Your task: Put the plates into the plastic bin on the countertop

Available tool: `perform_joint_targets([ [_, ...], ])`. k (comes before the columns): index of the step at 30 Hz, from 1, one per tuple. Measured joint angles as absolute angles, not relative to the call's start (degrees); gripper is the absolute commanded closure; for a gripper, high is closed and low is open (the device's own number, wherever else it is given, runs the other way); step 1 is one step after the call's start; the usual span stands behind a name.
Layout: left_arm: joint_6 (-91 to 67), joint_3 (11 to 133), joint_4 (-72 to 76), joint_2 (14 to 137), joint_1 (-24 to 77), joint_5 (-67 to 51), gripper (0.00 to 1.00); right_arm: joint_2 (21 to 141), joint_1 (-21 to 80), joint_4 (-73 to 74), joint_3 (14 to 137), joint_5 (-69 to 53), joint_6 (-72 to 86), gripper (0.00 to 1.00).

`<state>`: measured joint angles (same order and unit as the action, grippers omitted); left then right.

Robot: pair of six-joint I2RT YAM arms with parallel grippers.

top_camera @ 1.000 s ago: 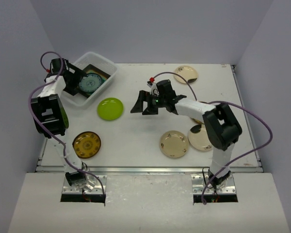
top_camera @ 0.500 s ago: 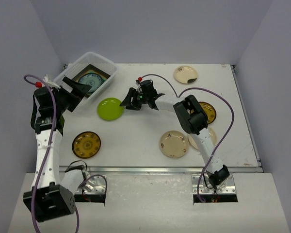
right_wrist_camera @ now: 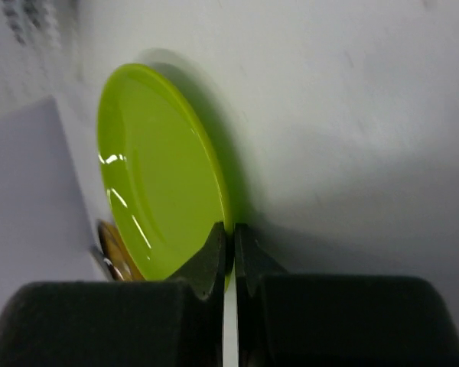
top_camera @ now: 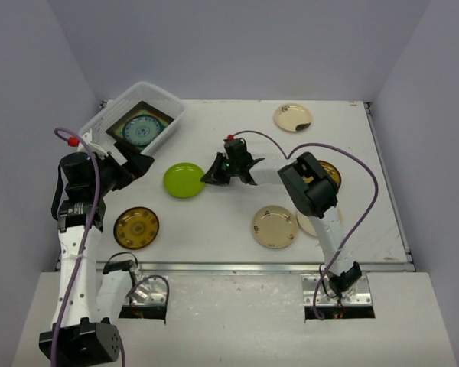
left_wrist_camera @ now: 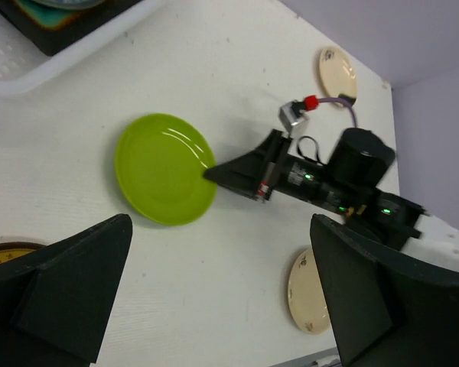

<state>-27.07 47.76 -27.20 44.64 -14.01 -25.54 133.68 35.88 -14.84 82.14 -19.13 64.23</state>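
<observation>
Overhead; wrists (right nearest) share lime plate (left_wrist_camera: 165, 168).

I see stacked plates (top_camera: 141, 128) in the plastic bin (top_camera: 107, 108). A lone plate (top_camera: 183, 180) lies just front-right of the bin, a further plate (top_camera: 136, 228) well in front.

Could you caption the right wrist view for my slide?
Right gripper shut on the rim of the lime green plate.

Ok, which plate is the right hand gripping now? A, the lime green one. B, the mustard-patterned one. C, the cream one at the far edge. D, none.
A: the right hand is shut on the rim of the lime green plate, pinching its edge in the right wrist view.
</observation>
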Motion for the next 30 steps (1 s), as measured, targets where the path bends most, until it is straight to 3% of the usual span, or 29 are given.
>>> perform_joint_targets([
  [6, -28.82, 42.81, -22.37, 55.35, -1.59, -23.99, 0.0, 109.48, 36.1, 2.74, 66.87, -9.79, 51.15, 1.0],
  [11, -32.28, 40.55, -17.19, 65.32, 8.6, -23.45, 0.04, 96.16, 32.72, 5.44, 64.44, -15.05, 43.71, 1.0],
  [14, -33.39, 40.32, -14.16, 66.38, 9.63, -23.08, 0.32, 91.6, 28.73, 2.96, 59.6, -22.25, 43.09, 1.0],
  [16, -33.5, 40.3, -11.74, 67.02, 9.8, -23.72, 0.64, 90.62, 26.44, 1.83, 56.5, -26.02, 43.27, 1.0],
  [17, -33.69, 40.26, -10.55, 67.29, 9.79, -24.46, 0.72, 90.61, 25.72, 1.2, 55.19, -27.7, 43.52, 1.0],
  [20, -34.18, 40.01, -7.24, 67.83, 9.82, -26.94, 0.7, 91.2, 25.25, -1.13, 52.11, -32.94, 45.27, 1.0],
  [24, -34.54, 39.96, -4.3, 67.85, 10.11, -29.75, 0.38, 92.35, 26.05, -5.1, 51.16, -38.17, 47.85, 1.0],
  [26, -34.58, 39.92, -3.18, 67.85, 10.13, -31.02, 0.3, 92.44, 26.12, -6.91, 51.16, -39.44, 48.72, 1.0],
  [27, -34.57, 39.86, -2.72, 67.87, 10.13, -31.58, 0.35, 92.44, 26.08, -7.66, 51.16, -39.75, 49.05, 1.0],
  [30, -34.74, 39.52, -1.92, 67.88, 10.13, -32.89, 0.62, 92.44, 26.06, -9.0, 51.16, -40.38, 49.73, 1.0],
])
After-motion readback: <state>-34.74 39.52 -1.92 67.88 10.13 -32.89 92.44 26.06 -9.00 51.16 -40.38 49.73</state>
